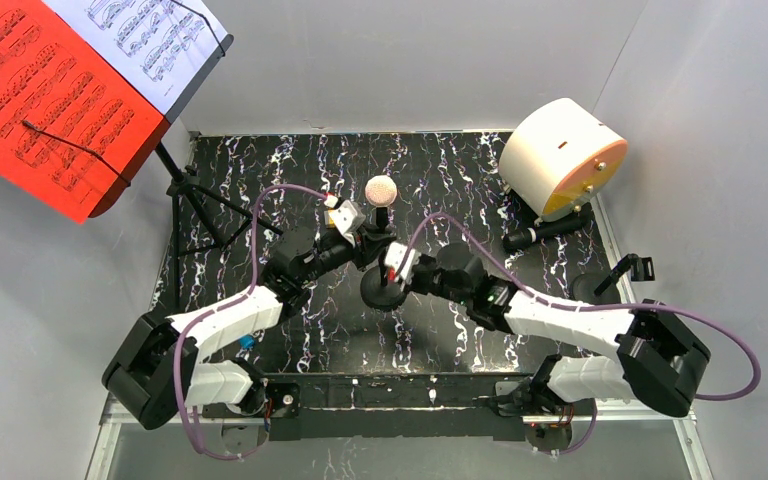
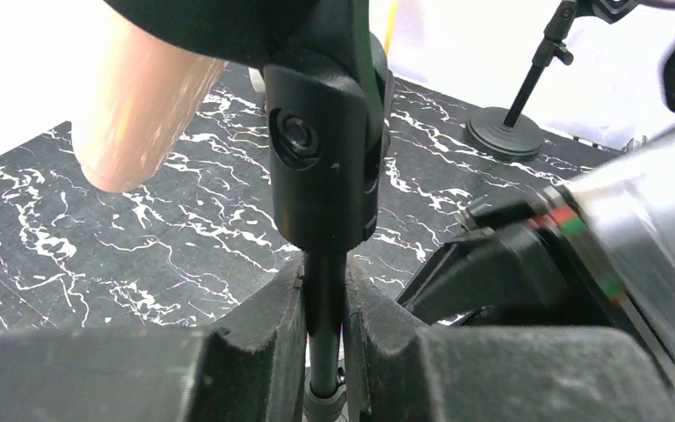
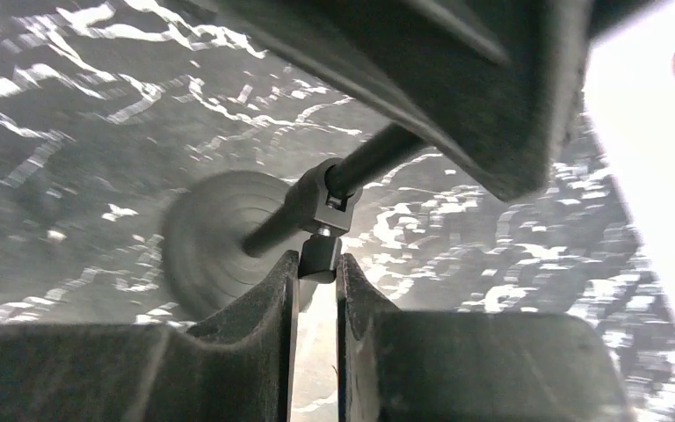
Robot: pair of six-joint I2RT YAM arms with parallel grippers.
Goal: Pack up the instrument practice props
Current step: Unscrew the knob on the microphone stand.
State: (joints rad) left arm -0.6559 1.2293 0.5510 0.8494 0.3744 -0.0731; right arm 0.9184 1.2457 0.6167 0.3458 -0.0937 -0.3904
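Observation:
The beige-headed microphone [image 1: 381,190] stands in a clip on its black pole [image 2: 325,308] at the mat's middle, over a round base [image 1: 380,290]. My left gripper [image 1: 363,238] is shut on the pole just under the clip [image 2: 321,158]. In the left wrist view the microphone's beige body [image 2: 141,105] slants up to the right. My right gripper [image 3: 316,272] is shut on the small black knob [image 3: 319,259] of the pole's clamp, above the round base [image 3: 220,242]. The black microphone [image 1: 550,230] lies at the right. The music rack [image 1: 195,200] holds red sheets [image 1: 40,100] and white sheets [image 1: 155,35] at the back left.
A big white cylinder with an orange face [image 1: 563,160] sits at the back right. A second round-based pole [image 1: 595,290] with an empty clip stands near the right edge; it also shows in the left wrist view [image 2: 505,132]. White walls close in the marbled mat [image 1: 290,170].

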